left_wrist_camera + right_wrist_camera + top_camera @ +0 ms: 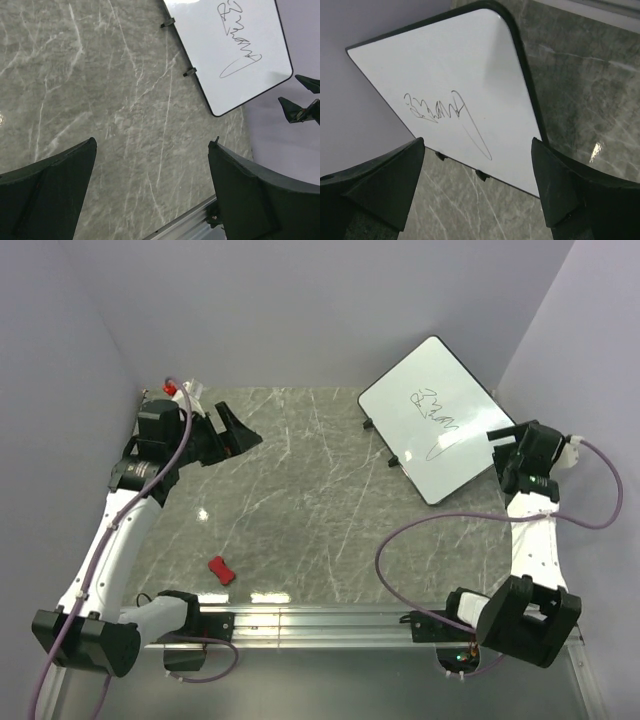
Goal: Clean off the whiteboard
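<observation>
The whiteboard (430, 420) leans at the back right corner, tilted, with a black rim and small black feet. Black scribbled marker lines (437, 410) run across its middle. My right gripper (498, 455) hangs open just off the board's right edge, nothing between its fingers. In the right wrist view the whiteboard (455, 90) fills the space ahead of the open right gripper (477, 142). My left gripper (238, 428) is open at the back left, far from the board. Its wrist view shows the whiteboard (235, 55) at the top right beyond the open left gripper (152, 145).
A small red eraser block (221, 569) lies on the grey marble table (300, 490) near the front left. Purple walls close in the back and both sides. A metal rail (320, 620) runs along the near edge.
</observation>
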